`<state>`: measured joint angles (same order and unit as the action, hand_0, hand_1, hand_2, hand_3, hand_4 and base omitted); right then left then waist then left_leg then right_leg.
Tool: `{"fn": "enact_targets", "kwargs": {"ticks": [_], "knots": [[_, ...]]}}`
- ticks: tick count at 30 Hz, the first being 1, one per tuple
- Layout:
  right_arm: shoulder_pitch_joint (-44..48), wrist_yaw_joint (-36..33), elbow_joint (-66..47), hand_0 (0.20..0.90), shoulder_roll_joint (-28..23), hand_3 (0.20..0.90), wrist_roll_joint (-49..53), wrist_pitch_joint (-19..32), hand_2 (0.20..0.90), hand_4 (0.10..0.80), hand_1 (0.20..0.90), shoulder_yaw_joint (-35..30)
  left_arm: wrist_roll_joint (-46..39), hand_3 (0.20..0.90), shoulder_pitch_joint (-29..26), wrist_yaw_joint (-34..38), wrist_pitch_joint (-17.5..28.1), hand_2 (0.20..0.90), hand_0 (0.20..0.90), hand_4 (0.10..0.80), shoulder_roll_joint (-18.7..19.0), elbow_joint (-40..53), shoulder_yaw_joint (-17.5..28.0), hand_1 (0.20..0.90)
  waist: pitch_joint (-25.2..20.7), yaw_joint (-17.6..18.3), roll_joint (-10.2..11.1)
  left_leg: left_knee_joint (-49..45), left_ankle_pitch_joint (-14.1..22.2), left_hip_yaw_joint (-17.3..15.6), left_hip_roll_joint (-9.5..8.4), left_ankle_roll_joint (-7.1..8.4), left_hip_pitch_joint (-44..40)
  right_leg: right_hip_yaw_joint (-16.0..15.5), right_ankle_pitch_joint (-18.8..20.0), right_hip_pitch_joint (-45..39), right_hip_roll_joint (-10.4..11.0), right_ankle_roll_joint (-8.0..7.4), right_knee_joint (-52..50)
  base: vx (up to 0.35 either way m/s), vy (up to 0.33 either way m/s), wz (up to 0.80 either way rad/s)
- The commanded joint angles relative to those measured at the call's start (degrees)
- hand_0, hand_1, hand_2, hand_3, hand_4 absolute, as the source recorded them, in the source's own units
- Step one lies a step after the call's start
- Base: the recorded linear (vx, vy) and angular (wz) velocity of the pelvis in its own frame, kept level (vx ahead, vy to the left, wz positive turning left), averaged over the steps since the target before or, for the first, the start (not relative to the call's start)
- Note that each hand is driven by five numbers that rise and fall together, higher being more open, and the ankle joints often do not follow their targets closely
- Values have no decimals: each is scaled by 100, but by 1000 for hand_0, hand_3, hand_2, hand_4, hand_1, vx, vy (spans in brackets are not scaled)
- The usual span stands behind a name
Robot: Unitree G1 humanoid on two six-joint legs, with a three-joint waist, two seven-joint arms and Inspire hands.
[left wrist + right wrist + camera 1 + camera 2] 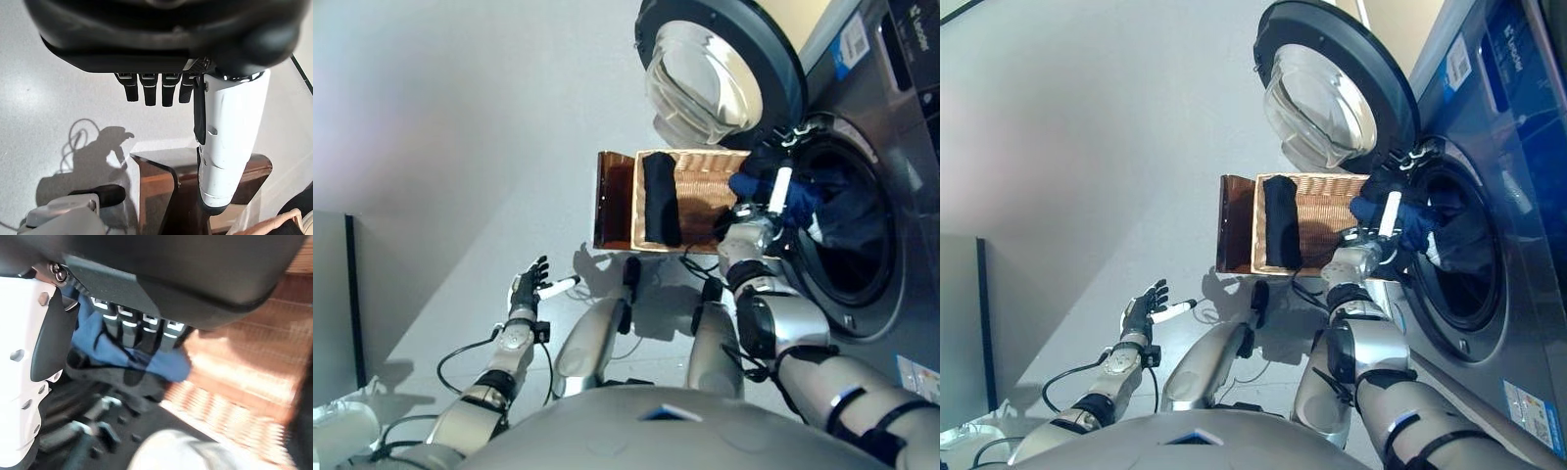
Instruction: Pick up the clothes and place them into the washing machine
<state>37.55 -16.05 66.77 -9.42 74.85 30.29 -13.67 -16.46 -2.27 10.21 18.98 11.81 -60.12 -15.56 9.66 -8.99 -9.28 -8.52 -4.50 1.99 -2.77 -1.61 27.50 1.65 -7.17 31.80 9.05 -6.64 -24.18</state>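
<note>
Right robot hand (756, 217) is open by blue garment (759, 186); basket (700, 171) holds black cloth (661, 199).

A pale grey floor (440, 147) is seen throughout, lit brightly, with shadows cast on it. A dark strip (352, 294) is seen at its edge.

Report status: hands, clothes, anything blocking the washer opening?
Right hand open by blue garment at the washing machine opening. Left hand open, idle over floor. Black garment in wicker basket. Door open, nothing blocking.
</note>
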Motion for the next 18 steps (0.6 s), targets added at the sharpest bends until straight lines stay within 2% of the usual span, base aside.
{"fn": "enact_targets", "kwargs": {"ticks": [1, 5, 7, 8, 9, 11, 12, 13, 18], "knots": [[428, -229, -510, 900, -963, 900, -1044, 493, 900, 800, 900, 37, 19, 900, -61, 148, 346, 900, 900, 800, 355, -99, 340, 900, -256, -88, 20, -289, 546, 48, -212, 219, 122, -35, 545, -283, -83, 320, 845, 0, 0, 0], [633, -855, -779, 900, -1665, 900, -1896, 641, 900, 800, 900, -29, 122, 900, -1, 175, 414, 900, 900, 800, 454, -73, 370, 900, -287, -95, -13, -278, 543, 57, -219, 218, 139, -31, 542, -249, -84, 315, 826, 0, 0, 0], [732, -1096, -812, 900, -2051, 900, -2561, 494, 900, 800, 900, 137, 195, 900, 20, 184, 446, 900, 900, 800, 513, 16, 384, 900, -288, -99, -20, -273, 534, 58, -224, 220, 142, -31, 553, -241, -74, 305, 828, -4, -2, -2], [744, -1153, -834, 900, -2051, 900, -2614, 477, 900, 800, 900, 143, 200, 900, 18, 189, 444, 900, 900, 800, 499, 22, 385, 900, -283, -98, -32, -272, 534, 58, -223, 219, 141, -31, 554, -242, -75, 305, 830, 0, 0, 0], [889, -1239, -774, 900, -2391, 900, -3056, 327, 900, 800, 900, 432, 252, 900, -1, 187, 457, 900, 900, 800, 556, 2, 422, 900, -274, -101, -33, -285, 525, 45, -225, 223, 157, -24, 570, -211, -76, 302, 808, 0, 0, 0], [1072, -1214, -486, 900, -2686, 900, -3568, -16, 900, 800, 900, 887, 285, 900, -3, 161, 455, 900, 900, 800, 600, 67, 400, 900, -260, -115, -10, -298, 513, 21, -221, 227, 176, -9, 601, -191, -72, 306, 810, -17, -1, 1], [1095, -1225, -477, 900, -2689, 900, -3578, -19, 900, 800, 900, 902, 286, 900, -6, 162, 454, 900, 900, 800, 591, 68, 408, 900, -255, -111, -17, -300, 514, 18, -220, 227, 180, -7, 601, -187, -73, 305, 808, 0, 0, 0], [1155, -1008, -379, 900, -2801, 900, -3915, -248, 900, 800, 900, 1309, 305, 900, 10, 107, 460, 900, 900, 800, 597, 92, 417, 900, -239, -112, 2, -295, 491, -3, -205, 232, 184, 3, 626, -174, -85, 308, 800, -22, -5, -3], [1077, -640, -8, 900, -2332, 900, -3793, -462, 900, 800, 900, 1554, 265, 900, -50, 66, 415, 900, 900, 800, 512, 2, 378, 900, -243, -104, 42, -308, 486, -30, -186, 235, 185, 28, 643, -164, -123, 321, 799, -8, 0, -9]]}}
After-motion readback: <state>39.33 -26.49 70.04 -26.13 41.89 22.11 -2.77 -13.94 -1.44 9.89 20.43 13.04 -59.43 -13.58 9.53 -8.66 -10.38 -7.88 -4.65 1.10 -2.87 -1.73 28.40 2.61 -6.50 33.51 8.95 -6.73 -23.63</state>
